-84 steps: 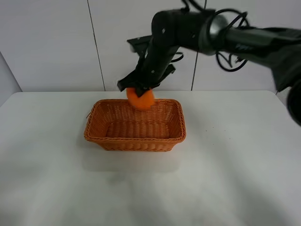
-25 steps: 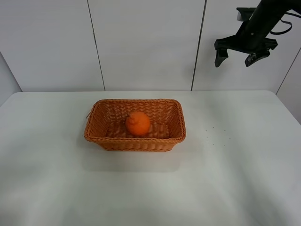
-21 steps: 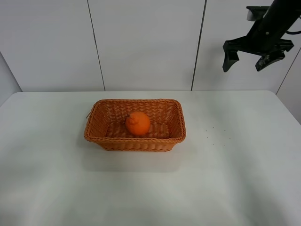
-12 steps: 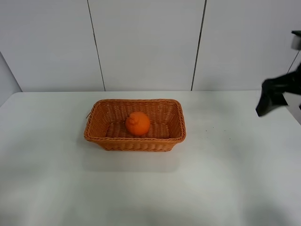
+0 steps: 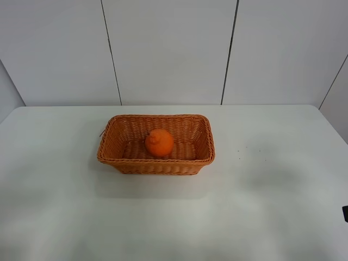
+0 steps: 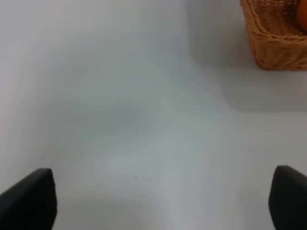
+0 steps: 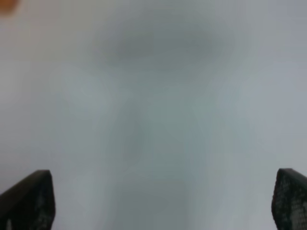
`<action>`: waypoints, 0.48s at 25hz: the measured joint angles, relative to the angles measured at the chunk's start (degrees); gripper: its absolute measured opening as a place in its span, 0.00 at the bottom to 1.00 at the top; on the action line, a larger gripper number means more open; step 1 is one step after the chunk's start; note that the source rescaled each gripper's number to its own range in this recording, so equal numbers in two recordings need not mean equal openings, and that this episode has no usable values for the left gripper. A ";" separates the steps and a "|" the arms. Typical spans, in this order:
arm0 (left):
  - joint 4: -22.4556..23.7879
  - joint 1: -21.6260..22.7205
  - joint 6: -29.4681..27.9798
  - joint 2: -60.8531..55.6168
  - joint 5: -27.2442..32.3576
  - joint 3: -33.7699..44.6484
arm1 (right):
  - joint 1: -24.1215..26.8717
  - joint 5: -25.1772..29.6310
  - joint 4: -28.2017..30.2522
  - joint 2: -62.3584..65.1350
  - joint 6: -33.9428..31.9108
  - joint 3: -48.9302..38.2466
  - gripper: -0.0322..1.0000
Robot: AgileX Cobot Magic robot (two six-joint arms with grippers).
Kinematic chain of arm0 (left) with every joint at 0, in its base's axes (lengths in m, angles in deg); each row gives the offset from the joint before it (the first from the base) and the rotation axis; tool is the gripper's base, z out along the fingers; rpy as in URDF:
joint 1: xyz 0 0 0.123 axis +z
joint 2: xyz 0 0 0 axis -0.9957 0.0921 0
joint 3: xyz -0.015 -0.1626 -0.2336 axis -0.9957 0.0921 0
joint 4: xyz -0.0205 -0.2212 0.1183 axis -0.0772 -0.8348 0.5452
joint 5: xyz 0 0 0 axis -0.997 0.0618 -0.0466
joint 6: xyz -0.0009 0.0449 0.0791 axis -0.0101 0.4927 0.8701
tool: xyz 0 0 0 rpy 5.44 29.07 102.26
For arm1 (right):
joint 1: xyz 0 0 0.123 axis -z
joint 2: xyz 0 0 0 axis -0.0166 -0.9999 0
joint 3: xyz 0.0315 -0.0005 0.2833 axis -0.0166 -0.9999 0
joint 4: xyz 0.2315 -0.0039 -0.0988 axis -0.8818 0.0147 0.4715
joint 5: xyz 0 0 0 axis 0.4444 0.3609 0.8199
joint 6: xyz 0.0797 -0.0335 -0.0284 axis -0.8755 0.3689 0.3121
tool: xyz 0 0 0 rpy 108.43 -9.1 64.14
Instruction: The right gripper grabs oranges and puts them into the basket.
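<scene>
From up high I see the orange (image 5: pixel 159 142) in the basket (image 5: pixel 156 163); only wrist views show right gripper (image 7: pixel 163 201) and left gripper (image 6: pixel 163 199), both spread wide.

The orange (image 5: pixel 159 142), bright and bumpy with its knobbed neck up, sits inside the woven orange-brown basket (image 5: pixel 156 163), near its middle. Both lie well apart from my right gripper (image 7: pixel 163 201), whose fingers stand wide and empty over bare table.
</scene>
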 joint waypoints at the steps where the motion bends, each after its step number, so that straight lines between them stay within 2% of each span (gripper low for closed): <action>1: 0.00 0.00 0.00 0.00 0.00 0.00 | 0.00 -0.25 0.00 3.62 0.00 -0.55 1.00; 6: 0.00 0.00 0.00 0.00 0.00 0.00 | 0.00 -0.59 0.00 15.87 0.00 -0.76 1.00; 12: 0.00 0.00 0.00 0.00 0.00 0.00 | 0.00 -0.65 0.17 20.49 -0.11 -0.76 1.00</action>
